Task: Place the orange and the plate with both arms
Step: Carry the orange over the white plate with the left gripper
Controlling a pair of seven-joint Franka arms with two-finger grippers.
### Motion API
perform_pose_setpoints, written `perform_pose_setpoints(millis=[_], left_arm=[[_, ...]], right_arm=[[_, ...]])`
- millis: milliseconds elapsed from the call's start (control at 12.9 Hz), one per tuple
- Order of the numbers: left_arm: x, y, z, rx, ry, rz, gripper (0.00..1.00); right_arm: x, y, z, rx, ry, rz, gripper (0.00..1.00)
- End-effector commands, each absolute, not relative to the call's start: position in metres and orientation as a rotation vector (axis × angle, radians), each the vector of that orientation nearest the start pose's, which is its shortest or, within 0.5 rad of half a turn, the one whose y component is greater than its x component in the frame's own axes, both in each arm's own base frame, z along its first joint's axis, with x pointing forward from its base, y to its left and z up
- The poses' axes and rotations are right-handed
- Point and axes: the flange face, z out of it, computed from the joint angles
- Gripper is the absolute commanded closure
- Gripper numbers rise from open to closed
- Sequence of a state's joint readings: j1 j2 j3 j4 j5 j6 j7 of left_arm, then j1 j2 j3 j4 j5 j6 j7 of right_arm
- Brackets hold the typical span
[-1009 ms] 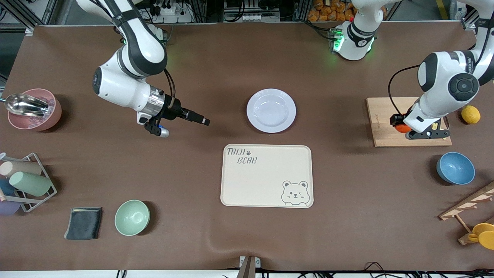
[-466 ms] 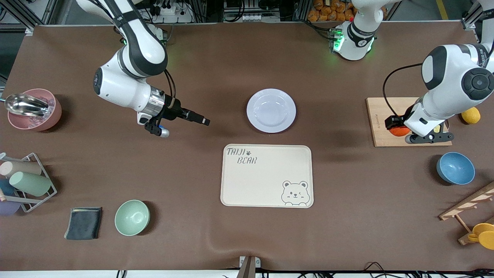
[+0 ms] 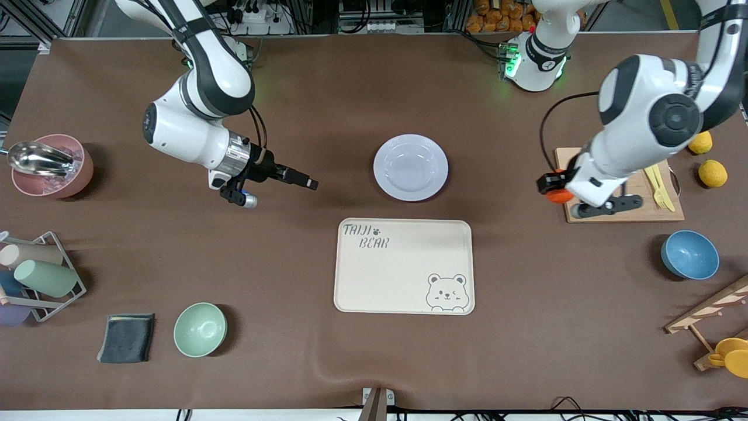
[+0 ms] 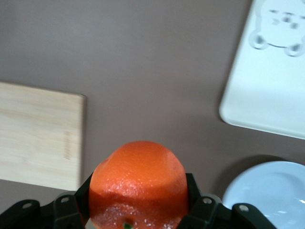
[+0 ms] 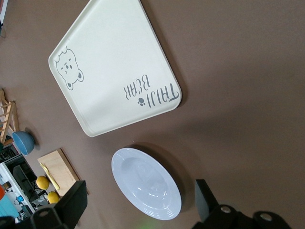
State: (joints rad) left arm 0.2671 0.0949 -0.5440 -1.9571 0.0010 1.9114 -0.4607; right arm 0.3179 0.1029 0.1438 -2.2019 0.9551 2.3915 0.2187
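Tray (image 3: 404,266): cream, bear print, nearest the front camera of the central things; nothing on it. Looks to be the likely destination, judged from the task wording only.

Plate (image 3: 411,168): flat on the desk (image 3: 327,105), just farther from the front camera than the tray, apart from it. Untouched. Also seen in the right wrist view (image 5: 146,183) and at the edge of the left wrist view (image 4: 267,193).

Right hand (image 3: 308,182): in the air over bare desk, toward the right arm's end from the plate, well apart from it. Fingers spread, holding nothing; the right wrist view shows a wide gap with the plate showing through it.

Left hand (image 3: 554,188): in the air, over the desk just off the edge of the cutting board (image 3: 634,206) on the plate's side. Pinching the orange.

Orange (image 4: 138,183): clamped between the left hand's fingers, off the desk; only its lower flanks sit in the pads, most of the fruit stands proud of them.

Stage (judgement): orange lifted and in transit; plate pickup not started.

Risk 1: orange rolls or squirts out of the pinch. Cause: round, dimpled skin, grip low on the fruit.

Risk 2: plate skates on the desk instead of lifting. Cause: shallow glossy rim lying flat, little for a finger to get under.

Risk 3: arms crowd each other over the tray. Cause: both head for the same middle area.
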Motion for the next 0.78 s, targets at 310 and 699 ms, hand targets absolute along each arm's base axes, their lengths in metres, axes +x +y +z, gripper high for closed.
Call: perform_pose_setpoints(millis=[310, 699], left_arm=[[0.477, -0.320, 0.378, -3.081, -0.253, 0.422, 1.00], [0.429, -0.413, 0.320, -3.027, 0.007, 0.548, 1.00]], right_arm=[[0.487, 0.254, 0.346, -2.400, 0.555, 0.174, 0.00], [0.485, 0.254, 0.343, -2.407, 0.558, 0.165, 0.00]])
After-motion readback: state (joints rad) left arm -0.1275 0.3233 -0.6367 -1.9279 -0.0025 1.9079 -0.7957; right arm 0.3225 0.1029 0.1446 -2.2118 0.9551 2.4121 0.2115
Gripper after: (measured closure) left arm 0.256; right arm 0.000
